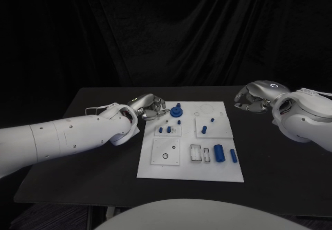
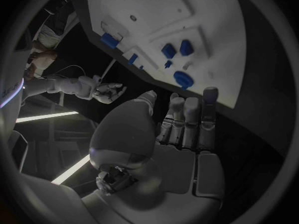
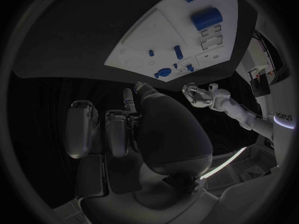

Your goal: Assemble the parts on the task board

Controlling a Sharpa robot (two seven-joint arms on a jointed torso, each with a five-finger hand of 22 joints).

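Observation:
The white task board [image 1: 181, 168] lies mid-table, also seen in the left wrist view [image 2: 212, 20] and the right wrist view [image 3: 156, 32]. A round blue part with a peg [image 1: 177, 113] stands near its far left corner. Small blue pegs [image 1: 164, 129] stand behind a plate with a hole, and two more [image 1: 206, 129] further right. A large blue cylinder [image 1: 219, 153] and a thinner one [image 1: 233, 155] lie at the near right. My left hand [image 1: 147, 106] hovers at the far left corner, fingers [image 2: 190, 119] stretched out and empty, close to the round part [image 2: 182, 78]. My right hand [image 1: 252, 99] hangs right of the board with fingers [image 3: 81, 129] curled in, holding nothing.
The black table [image 1: 90, 158] runs wide on both sides of the board. Rectangular slots [image 1: 200, 153] sit beside the large cylinder. My left forearm [image 1: 76, 136] crosses the table's left half. A black curtain closes off the back.

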